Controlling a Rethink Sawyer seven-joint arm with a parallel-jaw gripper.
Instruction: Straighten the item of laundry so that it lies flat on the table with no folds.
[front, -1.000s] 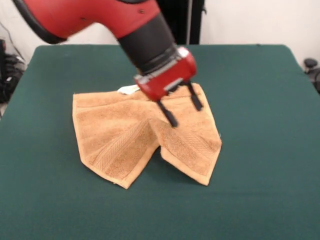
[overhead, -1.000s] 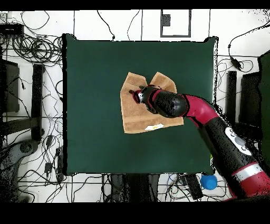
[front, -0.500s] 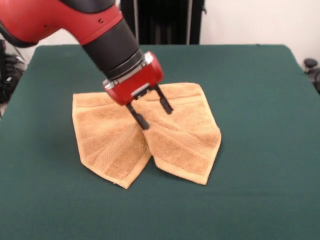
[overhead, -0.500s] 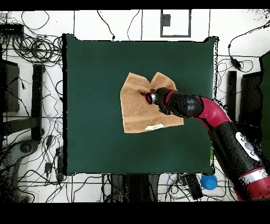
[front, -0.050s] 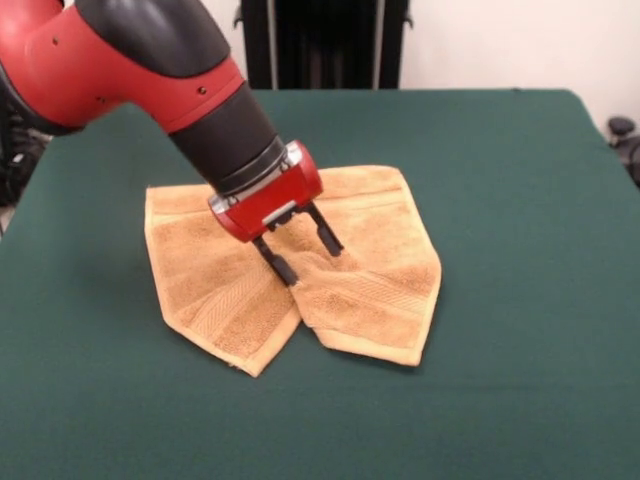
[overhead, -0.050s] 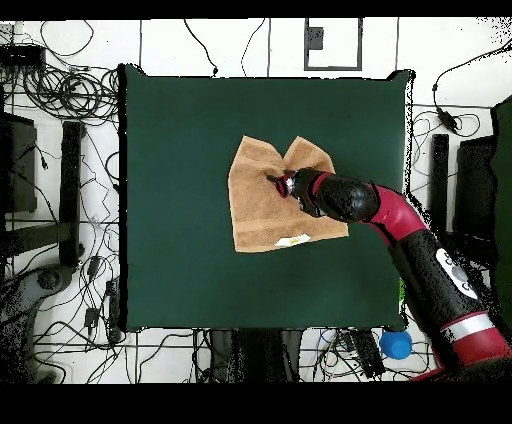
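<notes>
The item of laundry (front, -0.050s: 375, 285) is a tan-orange towel lying mid-table, its near half folded into two pointed flaps with a V-shaped notch between them. From overhead the towel (overhead, -0.050s: 255, 210) shows a small white tag (overhead, -0.050s: 296, 240) at its edge nearest the robot's base. My gripper (front, -0.050s: 308, 257) is open and tilted, its two black fingertips down at the towel's central crease just above the notch. Rumpled cloth shows between the fingers. In the overhead view the gripper (overhead, -0.050s: 277, 182) sits over the towel's middle. The dark green table (front, -0.050s: 520, 180) extends well beyond the towel on all sides.
Black stands (front, -0.050s: 320, 40) rise behind the table's far edge. Overhead, cables and equipment (overhead, -0.050s: 60, 95) lie on the floor around the table, and a blue ball (overhead, -0.050s: 396, 344) sits near the robot's base. The table's edges (overhead, -0.050s: 121, 200) are far from the towel.
The gripper swung left in the front view from the towel's right flap to its central crease and dropped lower. The right flap shifted slightly.
</notes>
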